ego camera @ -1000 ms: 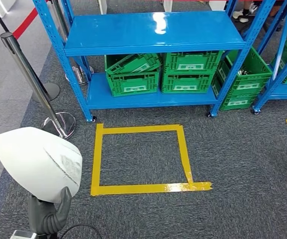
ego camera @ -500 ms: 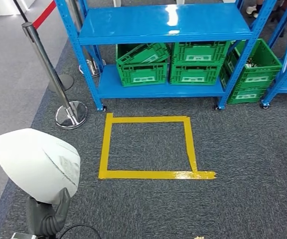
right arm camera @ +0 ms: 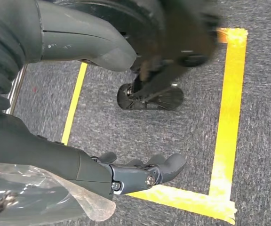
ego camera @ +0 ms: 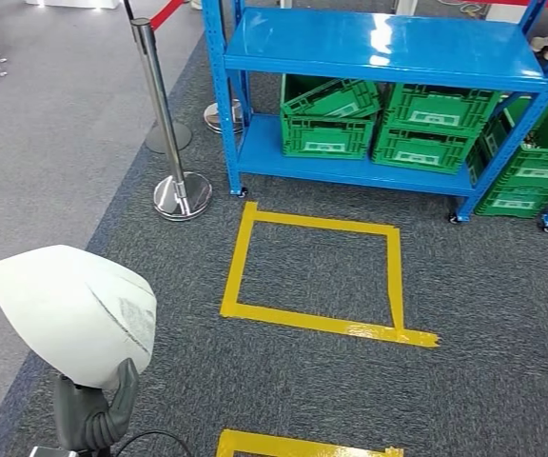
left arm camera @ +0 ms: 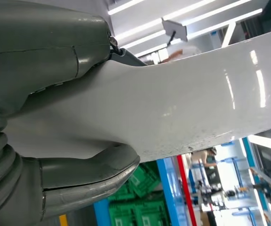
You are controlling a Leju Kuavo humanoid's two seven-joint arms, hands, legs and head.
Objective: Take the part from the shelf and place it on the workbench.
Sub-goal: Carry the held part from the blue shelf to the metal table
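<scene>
The white part (ego camera: 70,312), a smooth curved shell tapering to a point, sits at the near left of the head view, carried in the robot's left hand (ego camera: 95,409), whose grey thumb and fingers (left arm camera: 88,174) clamp it from both faces in the left wrist view, a grip that suits so broad and slick a panel and keeps it high, above the carpet. The blue shelf (ego camera: 386,48) stands at the far side, its top board bare and its lower board stacked with green crates (ego camera: 372,129), more of them on the floor at the far right; the part, then, is already off the shelf and travelling with the robot. No table appears in these views, so the placing step looks yet to come, and the job now seems one of walking and turning toward it. A yellow taped square (ego camera: 314,276) on the grey carpet, likely a standing mark in front of the shelf, lies between robot and shelf, with a chrome barrier post (ego camera: 166,124) to its far left. The right hand (right arm camera: 127,174) hangs low over the carpet, its fingers loosely apart and holding nothing.
</scene>
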